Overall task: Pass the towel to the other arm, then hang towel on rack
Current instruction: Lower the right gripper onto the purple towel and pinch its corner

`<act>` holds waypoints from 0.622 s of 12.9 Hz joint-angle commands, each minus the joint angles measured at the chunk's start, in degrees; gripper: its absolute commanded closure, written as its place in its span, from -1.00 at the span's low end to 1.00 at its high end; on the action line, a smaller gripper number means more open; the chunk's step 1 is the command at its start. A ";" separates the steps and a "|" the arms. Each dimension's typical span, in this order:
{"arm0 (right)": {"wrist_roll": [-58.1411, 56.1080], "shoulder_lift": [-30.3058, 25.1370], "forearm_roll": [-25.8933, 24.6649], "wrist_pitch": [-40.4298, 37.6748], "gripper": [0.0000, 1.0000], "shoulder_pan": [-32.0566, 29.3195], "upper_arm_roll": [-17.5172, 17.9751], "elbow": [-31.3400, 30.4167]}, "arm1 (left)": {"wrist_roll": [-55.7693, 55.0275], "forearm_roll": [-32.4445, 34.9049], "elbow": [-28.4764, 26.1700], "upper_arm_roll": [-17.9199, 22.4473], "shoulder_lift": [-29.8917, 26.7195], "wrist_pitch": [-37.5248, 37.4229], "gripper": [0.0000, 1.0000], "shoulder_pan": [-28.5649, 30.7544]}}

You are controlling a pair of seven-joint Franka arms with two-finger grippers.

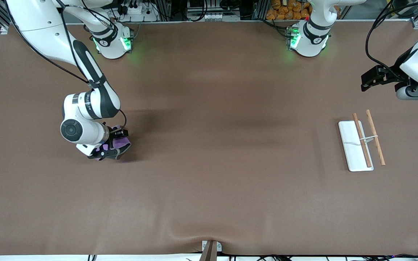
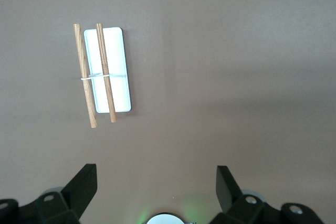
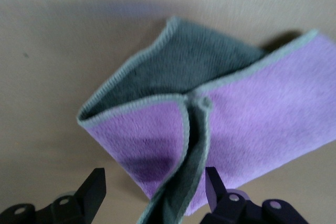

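The purple towel (image 1: 123, 142) (image 3: 252, 124) lies crumpled on the table toward the right arm's end, its dark grey underside (image 3: 178, 66) folded up. My right gripper (image 1: 114, 146) (image 3: 153, 195) is down at the towel, open, its fingers on either side of a raised grey-edged fold. The rack (image 1: 354, 145) (image 2: 116, 72), a white base with two brown rods, sits toward the left arm's end. My left gripper (image 1: 370, 80) (image 2: 156, 182) waits in the air by the rack, open and holding nothing.
The brown table cover (image 1: 216, 152) spreads wide between towel and rack. A small bracket (image 1: 210, 248) sits at the table's edge nearest the front camera. Both arm bases (image 1: 113, 43) (image 1: 308, 38) stand along the edge farthest from it.
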 commanded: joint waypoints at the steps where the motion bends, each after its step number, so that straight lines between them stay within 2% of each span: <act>1: -0.41 -1.72 0.56 0.00 -0.29 0.44 -0.33 -2.55 | -0.81 -0.76 -0.48 -0.19 -0.34 0.52 -1.00 0.23; 2: -0.41 -1.55 0.56 0.26 -0.05 0.27 -0.33 -2.90 | -0.72 -0.76 -0.48 -0.19 -0.51 0.43 -1.00 0.31; 4: -0.41 -1.64 0.56 -0.09 0.69 0.26 -0.33 -2.91 | -0.28 -0.76 -0.40 -0.19 -0.60 0.52 -1.00 0.66; 6: -0.41 -1.72 0.56 -0.18 0.92 0.26 -0.24 -2.73 | -0.28 -0.76 -0.48 -0.19 -0.60 0.43 -1.00 0.75; 8: -0.23 -1.90 0.56 -1.57 0.99 0.18 -0.24 -1.94 | -0.28 -0.76 -0.48 -0.19 -0.69 0.52 -1.00 0.84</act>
